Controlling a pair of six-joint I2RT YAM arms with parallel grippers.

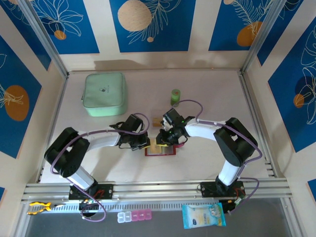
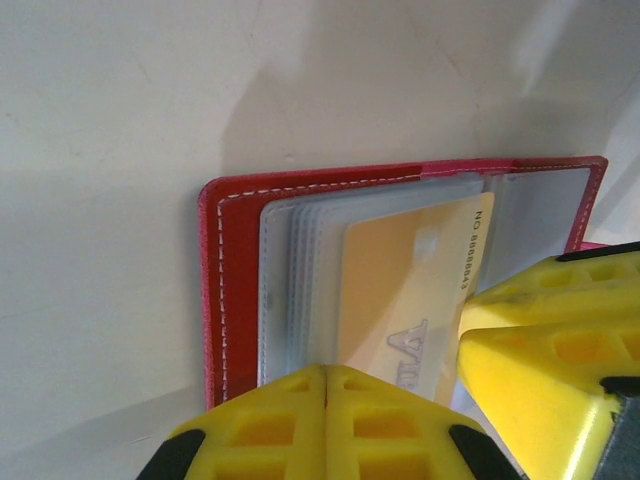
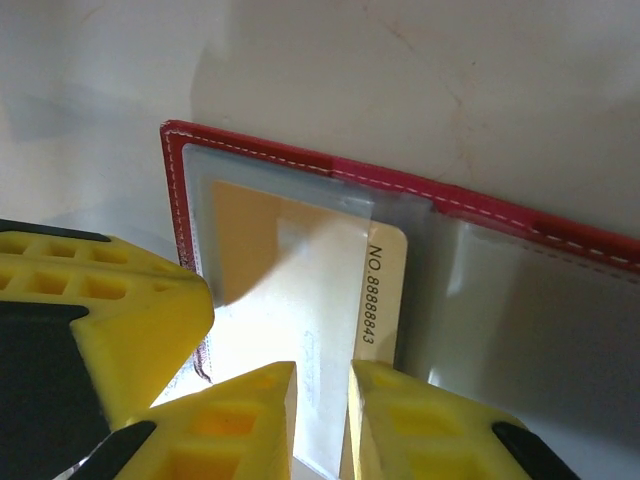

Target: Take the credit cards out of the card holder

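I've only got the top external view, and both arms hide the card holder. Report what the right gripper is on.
Observer: The right gripper has its jaws narrowed around the edge of a credit card lying in the open card holder.
Operator: Now give me the left one.
Observer: The left gripper is shut, its fingertips over the stack of clear pockets; I cannot tell whether it pinches one.
Operator: Say how far out the card is.
Observer: Its numbered edge sticks out past the clear pockets toward the holder's fold; the rest looks covered by plastic.
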